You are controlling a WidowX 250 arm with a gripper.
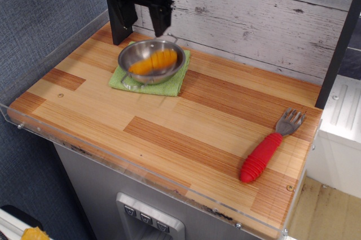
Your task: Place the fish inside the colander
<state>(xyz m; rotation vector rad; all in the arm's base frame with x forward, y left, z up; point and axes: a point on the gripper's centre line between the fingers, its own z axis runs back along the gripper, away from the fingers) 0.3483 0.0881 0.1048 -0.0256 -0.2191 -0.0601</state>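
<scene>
Lying plush fish (153, 62) in shiny round colander (131, 53)

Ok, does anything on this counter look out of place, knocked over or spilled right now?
Nothing stands out. The fish lies inside the colander, which sits upright on the green cloth. The gripper hangs open above it. The red-handled fork lies flat near the counter's right end, well apart.

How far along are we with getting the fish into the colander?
Done: the fish lies inside the colander, which sits on the green cloth. In hand: nothing; the gripper hangs above the bowl's rear rim with its jaws spread wide and empty. Left: probably only pulling the arm clear. The red-handled fork lies far off, untouched.
</scene>
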